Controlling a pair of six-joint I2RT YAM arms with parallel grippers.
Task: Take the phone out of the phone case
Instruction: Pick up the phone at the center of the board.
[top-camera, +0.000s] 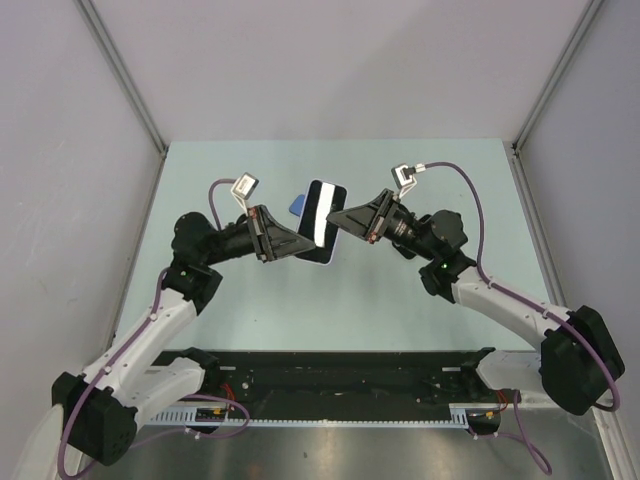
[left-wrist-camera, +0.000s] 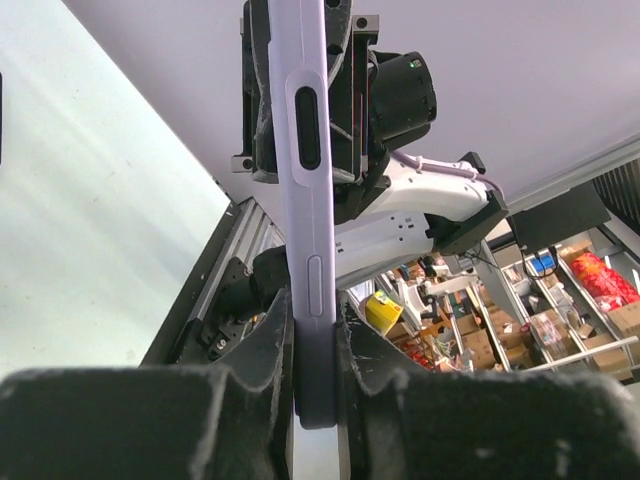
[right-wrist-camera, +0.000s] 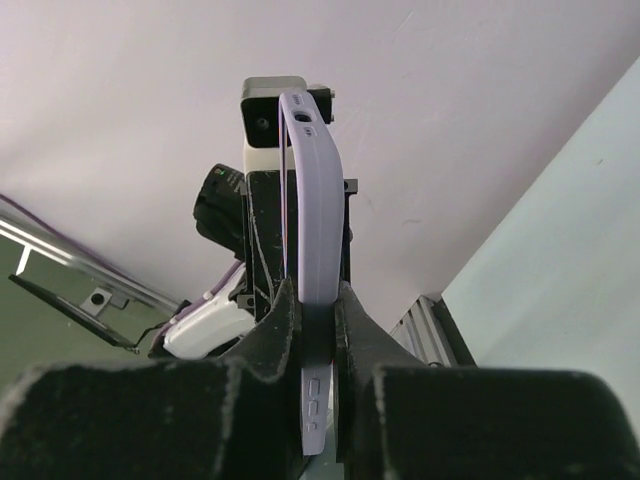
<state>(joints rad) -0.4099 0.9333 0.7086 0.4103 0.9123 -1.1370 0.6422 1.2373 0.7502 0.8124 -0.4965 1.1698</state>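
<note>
Both arms meet in the middle, up off the worktop (top-camera: 420, 290), with the phone (top-camera: 322, 215) hanging right between the two sets of jaws. From overhead you mostly get the dark screen with a bright glare stripe down it. The case barely shows there, just a lilac sliver below the right jaws. A blue corner (top-camera: 296, 205) pokes out on the far side, and I can't tell what that is. The wrist cams fill in the rest. The left one looks straight along the case (left-wrist-camera: 310, 230) edge-on, so you see the side buttons. The left jaws are pressed onto its near end, one black finger (left-wrist-camera: 262, 355) on each face. The right jaws clamp the far end at the top of that shot. The right wrist cam is the mirror of that: the right jaws pinch the near end and the left jaws grip the far one. It also shows something neither other view does. The case (right-wrist-camera: 318, 220) looks bowed there, curving off to one side. There's a thin dark line along its inner side, too fine to say whether that's the phone's edge.
</note>
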